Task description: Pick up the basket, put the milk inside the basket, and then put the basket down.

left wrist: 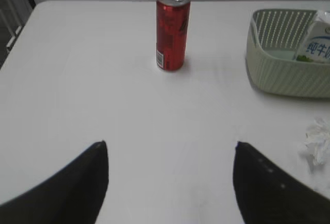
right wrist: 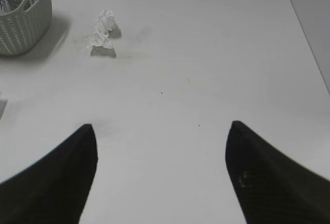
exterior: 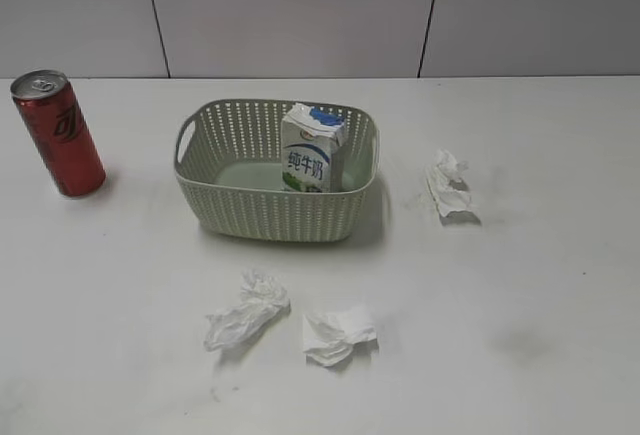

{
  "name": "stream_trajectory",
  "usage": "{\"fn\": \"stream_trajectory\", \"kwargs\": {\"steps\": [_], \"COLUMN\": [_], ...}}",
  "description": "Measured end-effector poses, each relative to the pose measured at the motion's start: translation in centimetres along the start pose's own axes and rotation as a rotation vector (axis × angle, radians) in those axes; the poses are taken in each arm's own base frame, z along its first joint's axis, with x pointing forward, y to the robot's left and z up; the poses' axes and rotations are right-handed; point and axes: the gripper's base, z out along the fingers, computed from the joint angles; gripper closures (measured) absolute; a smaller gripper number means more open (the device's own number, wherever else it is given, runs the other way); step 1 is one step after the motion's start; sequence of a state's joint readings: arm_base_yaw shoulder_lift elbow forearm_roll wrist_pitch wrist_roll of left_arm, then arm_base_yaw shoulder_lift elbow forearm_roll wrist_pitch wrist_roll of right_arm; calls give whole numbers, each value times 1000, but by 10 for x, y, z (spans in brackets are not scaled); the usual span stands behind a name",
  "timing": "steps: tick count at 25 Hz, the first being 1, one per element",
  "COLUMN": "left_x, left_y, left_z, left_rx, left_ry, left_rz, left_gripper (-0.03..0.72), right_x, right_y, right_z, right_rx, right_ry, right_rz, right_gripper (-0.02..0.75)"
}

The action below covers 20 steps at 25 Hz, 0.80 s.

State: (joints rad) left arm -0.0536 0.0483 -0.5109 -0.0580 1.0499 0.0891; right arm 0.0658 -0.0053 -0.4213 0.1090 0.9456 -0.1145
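The pale green basket (exterior: 270,210) rests on the white table at the middle. The milk (exterior: 312,150), a white carton with a blue top, stands upright inside it. The basket also shows at the right of the left wrist view (left wrist: 283,72) with the milk (left wrist: 315,44) in it, and at the top left of the right wrist view (right wrist: 23,23). My left gripper (left wrist: 170,147) is open and empty over bare table. My right gripper (right wrist: 161,128) is open and empty, well right of the basket. Neither gripper shows in the exterior view.
A red soda can (exterior: 58,133) stands at the far left, also in the left wrist view (left wrist: 172,29). Crumpled tissues lie in front of the basket (exterior: 245,320) (exterior: 340,335) and to its right (exterior: 448,185). A wall rises behind the table.
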Motion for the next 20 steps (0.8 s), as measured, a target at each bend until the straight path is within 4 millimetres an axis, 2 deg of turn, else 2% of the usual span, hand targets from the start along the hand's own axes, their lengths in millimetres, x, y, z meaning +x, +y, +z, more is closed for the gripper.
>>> {"fn": "stream_trajectory", "kwargs": {"steps": [4, 20], "left_x": [4, 4], "left_y": [-1, -1], "left_z": [-7, -7], "left_rx": [-10, -12], "left_ry": [-50, -52], "left_rz": [-2, -3], "left_gripper": [117, 187], "right_x": [0, 0], "right_y": [0, 0], "right_z": [0, 0], "right_rx": [0, 1], "right_ry": [0, 0], "right_rz": [1, 1], "right_gripper": [148, 148]}}
